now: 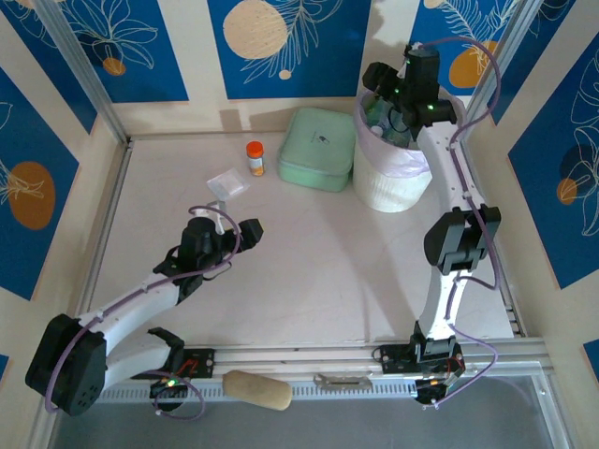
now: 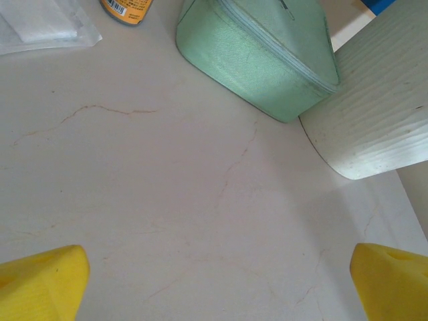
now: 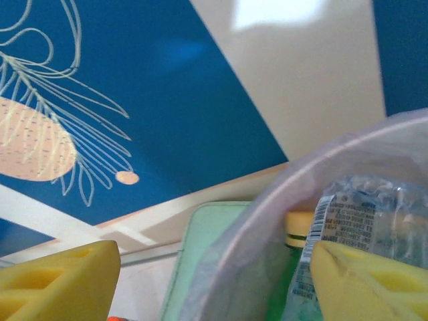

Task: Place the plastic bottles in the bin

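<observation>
Several loose things are spread over the pale counter [image 1: 309,281]. The bin [image 1: 388,192] is placed in the upper right of the top view, and the right gripper [image 1: 401,98] is held directly over its mouth. In the right wrist view its jaws are set well apart, with nothing clamped between them. The rim of the pink liner [image 3: 267,200] is seen curving up between the two yellow fingers [image 3: 60,281]. One of the plastic bottles [image 3: 374,207], clear and crinkled with a printed label, is seen inside the liner just behind the finger at the lower right of that frame. A yellowish cap [image 3: 299,227] over something green is seen beside it. Whether that finger touches the bottle cannot be told.

The mint green box [image 1: 316,150] is set close against the bin's left side; whether the two touch cannot be told. An orange-capped jar [image 1: 255,157] is stood just left of the box, and a small clear bag [image 1: 227,182] is laid to the lower left of the jar.

The left gripper [image 1: 234,226] is held over bare counter at centre left of the top view, just below the bag. Its jaws are spread wide and nothing is held in them. A rounded wooden piece [image 1: 257,390] is laid along the bottom edge of the top view, between the two arm bases.
</observation>
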Controlling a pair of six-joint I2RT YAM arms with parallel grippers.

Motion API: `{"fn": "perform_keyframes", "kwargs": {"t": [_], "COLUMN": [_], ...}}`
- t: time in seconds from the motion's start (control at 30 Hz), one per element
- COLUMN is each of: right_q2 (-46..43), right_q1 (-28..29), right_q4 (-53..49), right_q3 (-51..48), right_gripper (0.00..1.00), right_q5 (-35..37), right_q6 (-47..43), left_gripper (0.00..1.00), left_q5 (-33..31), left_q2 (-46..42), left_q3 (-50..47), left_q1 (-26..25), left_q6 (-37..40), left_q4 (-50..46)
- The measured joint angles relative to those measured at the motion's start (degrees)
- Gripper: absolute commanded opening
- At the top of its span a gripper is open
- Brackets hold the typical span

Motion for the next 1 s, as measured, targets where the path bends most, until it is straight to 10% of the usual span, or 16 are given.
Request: {"fn": "perform_keyframes", "kwargs": {"t": [0.53, 1.0], "right_q2": [-11.6, -43.3], "right_q1": [-1.1, 7.5], "right_q4": [2.5, 4.0], "right_q3": [-13.0, -49.5], "right_gripper": [0.81, 0.88], "right_q5": [0.6, -1.2], "right_q6": [-2.3, -12.2], "left_gripper": [1.0, 1.0], "left_q5": [-3.5, -18.4], "left_q2": [-2.4, -5.7], "left_q3": [0.5, 2.4], "left_q1": [0.9, 7.9], "left_q6": [3.1, 9.4], "left_q4": [-4.6, -10.4]}}
